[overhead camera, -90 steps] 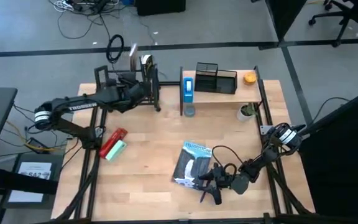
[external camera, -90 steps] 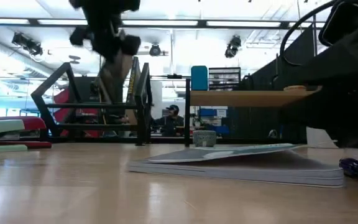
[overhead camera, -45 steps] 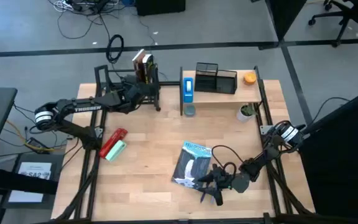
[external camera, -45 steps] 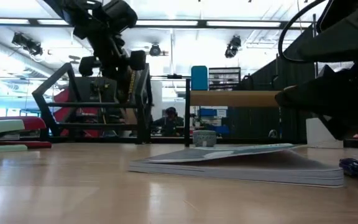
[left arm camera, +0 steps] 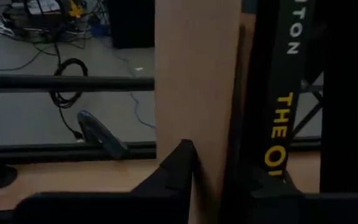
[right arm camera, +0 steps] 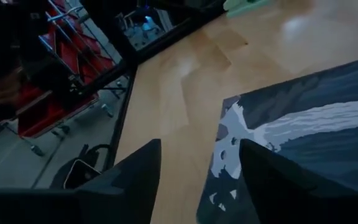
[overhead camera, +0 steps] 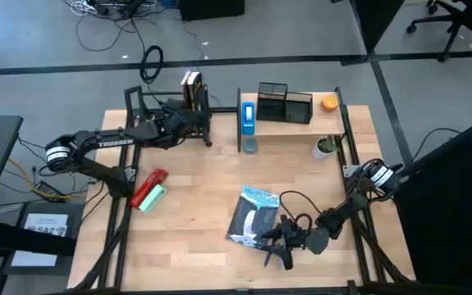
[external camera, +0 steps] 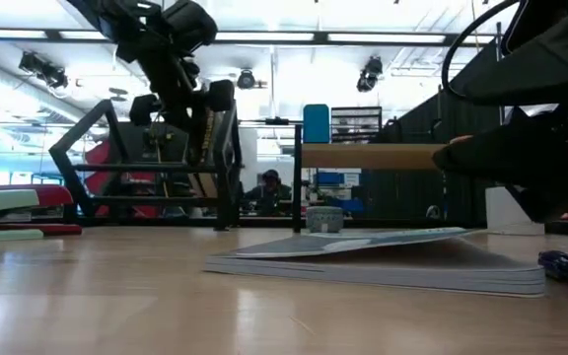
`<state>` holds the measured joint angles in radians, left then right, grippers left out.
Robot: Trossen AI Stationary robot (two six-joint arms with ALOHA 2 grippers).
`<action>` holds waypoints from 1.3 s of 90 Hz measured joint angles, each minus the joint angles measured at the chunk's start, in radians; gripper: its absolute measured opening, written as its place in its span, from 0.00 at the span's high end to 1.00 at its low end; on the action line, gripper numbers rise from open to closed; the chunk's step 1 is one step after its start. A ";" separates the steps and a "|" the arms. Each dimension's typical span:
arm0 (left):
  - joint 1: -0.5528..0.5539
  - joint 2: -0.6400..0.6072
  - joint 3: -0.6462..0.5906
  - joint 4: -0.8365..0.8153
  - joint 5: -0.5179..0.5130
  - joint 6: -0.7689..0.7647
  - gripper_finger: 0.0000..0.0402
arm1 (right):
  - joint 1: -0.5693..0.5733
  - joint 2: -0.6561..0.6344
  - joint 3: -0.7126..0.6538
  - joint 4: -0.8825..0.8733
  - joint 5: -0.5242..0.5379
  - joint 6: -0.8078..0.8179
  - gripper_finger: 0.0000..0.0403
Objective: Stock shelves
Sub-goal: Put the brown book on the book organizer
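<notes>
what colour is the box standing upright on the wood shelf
Blue. The box stands at the left end of the wood shelf; the high view shows it best.

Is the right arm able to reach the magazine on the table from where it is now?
Probably yes. The right gripper sits at the magazine's near edge, fingers open, and its wrist view shows the cover just ahead with bare table beside it. Nothing lies between them.

The black tube rack [overhead camera: 158, 111] stands upright at the desk's far left, an open frame with slanted end bars. Just to its right stands the wood-board shelf [overhead camera: 293, 124], a light plank on black uprights along the far edge, level and raised above the desk.
</notes>
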<state>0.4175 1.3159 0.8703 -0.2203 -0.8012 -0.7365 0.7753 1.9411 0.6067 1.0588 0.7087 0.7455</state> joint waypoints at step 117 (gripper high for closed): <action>-0.053 -0.028 0.000 0.045 0.125 0.184 0.91 | 0.000 0.000 0.000 -0.002 0.004 0.012 0.54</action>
<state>0.3645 1.2877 0.8707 -0.1757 -0.6762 -0.5529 0.7753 1.9411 0.6064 1.0567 0.7132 0.7570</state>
